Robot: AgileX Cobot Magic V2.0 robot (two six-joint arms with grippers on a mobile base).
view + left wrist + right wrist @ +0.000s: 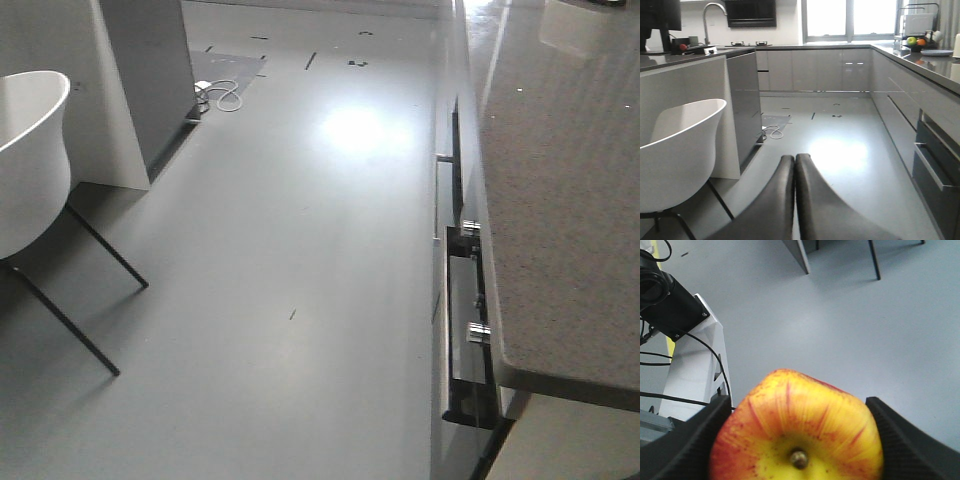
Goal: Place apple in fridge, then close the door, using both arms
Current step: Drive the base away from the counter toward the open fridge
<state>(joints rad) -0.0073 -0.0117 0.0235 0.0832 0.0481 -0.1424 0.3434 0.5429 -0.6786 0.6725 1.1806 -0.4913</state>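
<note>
**A:** Where is the apple?

**B:** In the right gripper. The apple sits low in the middle of the right wrist view. It is pinched between two black ribbed pads, one on its left side and one on its right. Its lower part is cut off by the picture's edge.

**A:** Which way does it point?

**B:** The stem dimple, ringed with yellow, faces the camera. The stem axis therefore runs away from the wrist toward the grey floor, crosswise to the squeeze. Red streaks fan out from the stem to the far rim. The fruit is roundish, so I can name no other long axis.

**A:** What lies beyond it?

**B:** Mostly floor, well apart from it. At the left stands a white post of the robot with a black block on top.

**A:** And the left gripper?

**B:** The left gripper is narrow. Its two dark fingers lie pressed together with nothing between them, and it looks level down a kitchen.

**A:** What surrounds it?

**B:** A white chair is near on the left, just beside a grey island. There is a tap on the island's far end. A white cable lies on the floor by the island's foot. Along the right runs a long counter with drawers below it. A bowl of fruit stands far back on top.
</note>
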